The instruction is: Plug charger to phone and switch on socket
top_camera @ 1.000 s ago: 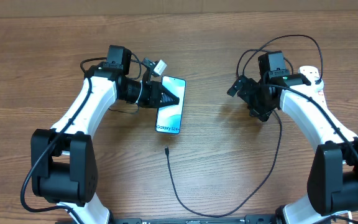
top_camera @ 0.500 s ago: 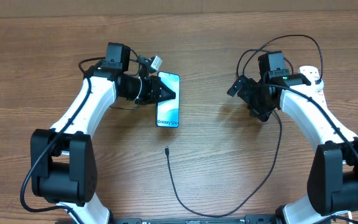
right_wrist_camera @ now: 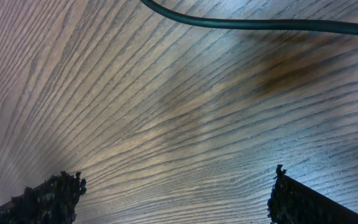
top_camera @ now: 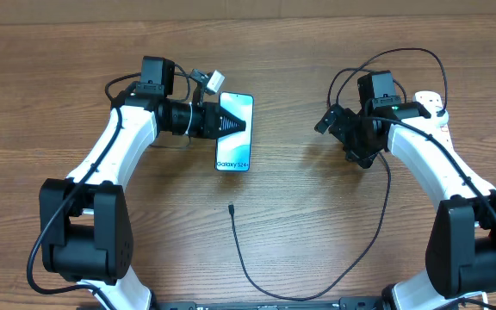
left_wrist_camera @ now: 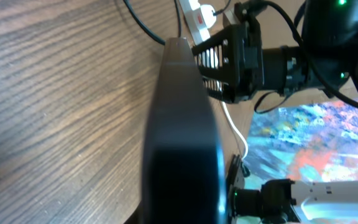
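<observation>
Now phone: sliding farther from charger, squaring up.
Left gripper: clamping phone's edge.
Right gripper: gaping wide, holding nothing.

Robot lab: twin arms at table

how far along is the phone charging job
Nothing is finished. In hand: the left gripper is shut on the phone. Left: the charger tip lies loose on the table, unplugged; the right gripper is open and empty, away from the socket.
</observation>
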`<state>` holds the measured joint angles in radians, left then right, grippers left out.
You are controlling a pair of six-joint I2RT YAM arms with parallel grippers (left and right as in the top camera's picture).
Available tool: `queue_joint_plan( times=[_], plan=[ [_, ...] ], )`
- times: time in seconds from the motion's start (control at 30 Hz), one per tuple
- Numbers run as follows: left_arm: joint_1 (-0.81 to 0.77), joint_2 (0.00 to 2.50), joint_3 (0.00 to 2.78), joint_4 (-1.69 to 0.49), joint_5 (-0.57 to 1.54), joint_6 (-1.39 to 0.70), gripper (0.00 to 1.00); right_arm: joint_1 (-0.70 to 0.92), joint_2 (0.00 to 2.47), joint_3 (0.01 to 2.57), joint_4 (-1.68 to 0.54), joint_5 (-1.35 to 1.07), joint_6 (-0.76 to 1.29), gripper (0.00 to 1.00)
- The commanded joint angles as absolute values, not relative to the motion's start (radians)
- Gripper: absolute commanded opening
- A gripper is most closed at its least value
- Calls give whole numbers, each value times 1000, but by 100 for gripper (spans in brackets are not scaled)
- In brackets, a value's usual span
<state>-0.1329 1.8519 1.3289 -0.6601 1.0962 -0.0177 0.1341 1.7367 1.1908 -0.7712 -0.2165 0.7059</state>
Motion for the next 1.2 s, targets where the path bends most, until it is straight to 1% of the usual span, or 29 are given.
queue_joint_plan(
  times=[0.0,0.13,0.3,0.57,0.67,0.8,1.17],
  plan=[
    [-131,1831,1330,-700,1201,107,4,133,1738,1198,-768,-202,702,100],
    [-131,1831,1318,-781,1269,250,4,133,1738,1198,-768,-202,702,100],
    [-131,1831,1243,-770,1283,288,4,133,1738,1198,-768,-202,702,100],
    [-88,1831,1134,-678,1351,287,5,133,1738,1198,-768,-202,702,100],
    [-60,1831,1124,-679,1361,269,4,133,1738,1198,-768,-202,702,100],
    [-51,1831,1119,-680,1361,183,4,133,1738,1198,-768,-202,702,100],
    [-60,1831,1114,-684,1351,168,4,133,1738,1198,-768,-202,702,100]
  ],
)
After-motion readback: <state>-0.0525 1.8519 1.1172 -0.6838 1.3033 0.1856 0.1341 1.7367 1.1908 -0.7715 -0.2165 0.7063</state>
